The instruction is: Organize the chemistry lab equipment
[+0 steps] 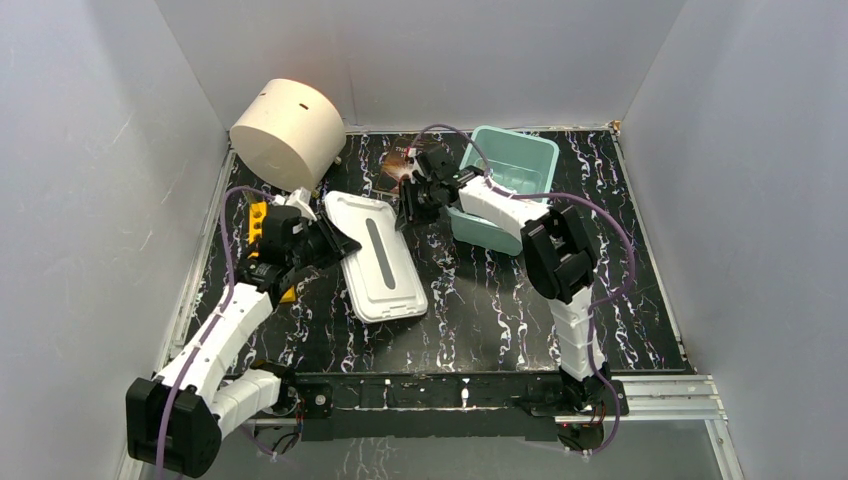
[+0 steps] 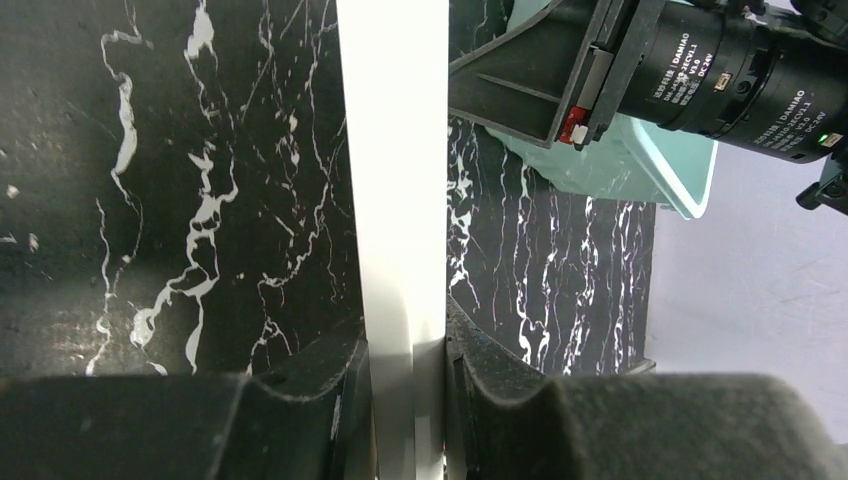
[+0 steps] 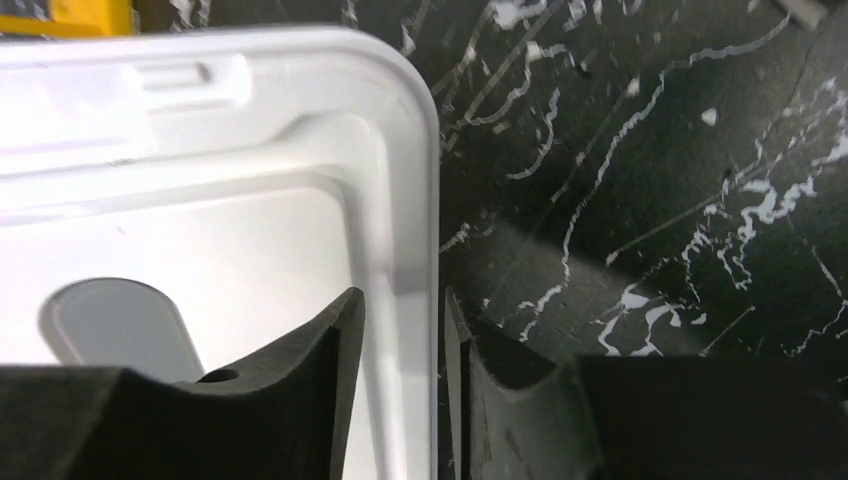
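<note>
Left claw (image 2: 405,335) clenched the left rim of the white lid (image 1: 395,285), which was tilted above the table left of centre. It was probably stiff, light and slippery, best held by rims. Right claw (image 3: 402,300) straddled the far-right corner, released.

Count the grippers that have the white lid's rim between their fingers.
2. The left gripper straddles the white lid's left edge; the right gripper straddles its rim near the far right corner. Neither is hidden.
</note>
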